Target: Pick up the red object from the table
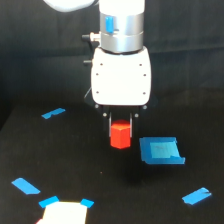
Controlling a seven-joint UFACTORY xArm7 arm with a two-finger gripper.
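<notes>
Fingers of my gripper (120,131) pinch the red object (120,136), apparently lifting it clear above the table (75,165).

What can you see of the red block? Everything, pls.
The red object is a small solid red-orange block with plain matte faces and a faceted, roughly hexagonal outline. It sits upright between the fingers of the gripper, which close on its upper part from both sides. It appears to hang above the black table, with a faint shadow below. The blue square patch lies just to the exterior view's right, not touching it.
</notes>
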